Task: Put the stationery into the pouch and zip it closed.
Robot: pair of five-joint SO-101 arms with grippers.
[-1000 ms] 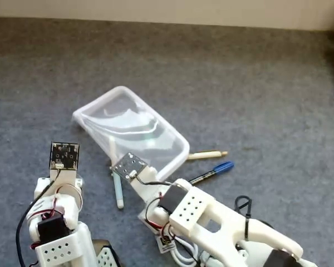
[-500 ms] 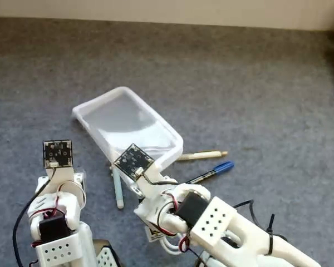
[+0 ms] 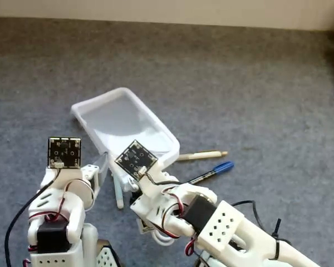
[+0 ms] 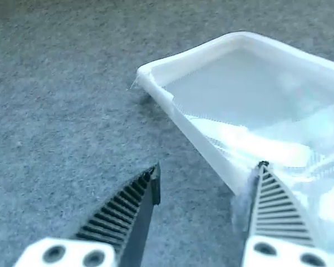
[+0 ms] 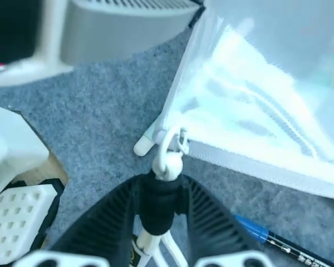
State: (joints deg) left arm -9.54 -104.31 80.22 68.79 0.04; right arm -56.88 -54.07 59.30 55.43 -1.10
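Since half a second ago the left gripper [image 4: 209, 166] has edged towards the pouch [image 3: 119, 117]. Its jaws are spread, one finger at the pouch's near-left edge. The right gripper [image 5: 160, 186] is clenched on the zipper pull [image 5: 168, 158].

We count one pouch, mid-carpet [image 3: 256, 83]. Three pens lie outside it: a beige pen [image 3: 203, 155], a blue pen [image 3: 214, 170] and a pale pen [image 3: 118, 194]. The arms partly hide the last two.

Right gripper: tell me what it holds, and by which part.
The right gripper is shut on the zipper pull at a corner of the pouch.

Translucent pouch [image 3: 122, 119] on grey carpet [image 3: 256, 83], tan pen [image 3: 203, 156], blue-capped pen [image 3: 214, 170] and white pen [image 3: 118, 194] just beside it.
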